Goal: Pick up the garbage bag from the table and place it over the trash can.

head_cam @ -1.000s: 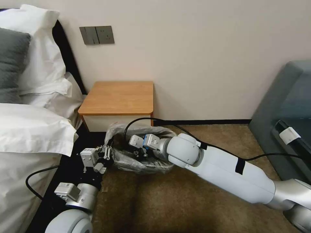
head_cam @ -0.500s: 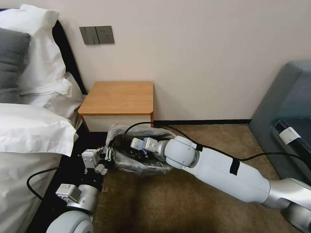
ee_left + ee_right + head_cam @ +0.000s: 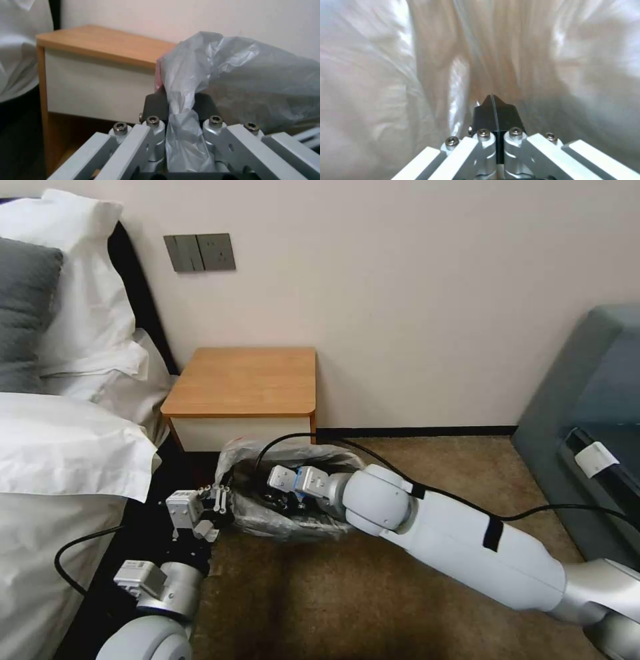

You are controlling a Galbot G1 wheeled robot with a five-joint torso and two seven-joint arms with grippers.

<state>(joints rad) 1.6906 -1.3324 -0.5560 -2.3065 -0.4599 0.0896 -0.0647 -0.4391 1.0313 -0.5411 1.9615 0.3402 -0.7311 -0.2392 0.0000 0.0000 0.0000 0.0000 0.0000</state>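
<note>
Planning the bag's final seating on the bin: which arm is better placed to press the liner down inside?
Probably the right: the right gripper, fingers together, is already inside the garbage bag, while the left gripper pinches its edge outside.

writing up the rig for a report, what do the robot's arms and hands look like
Both arms are glossy white shells with rounded grey-silver joints. The right arm carries a black cable strapped on with black tape bands. The left hand and right hand share white slotted linkage bars, silver hex-head screws and dark pointed fingertips.
</note>
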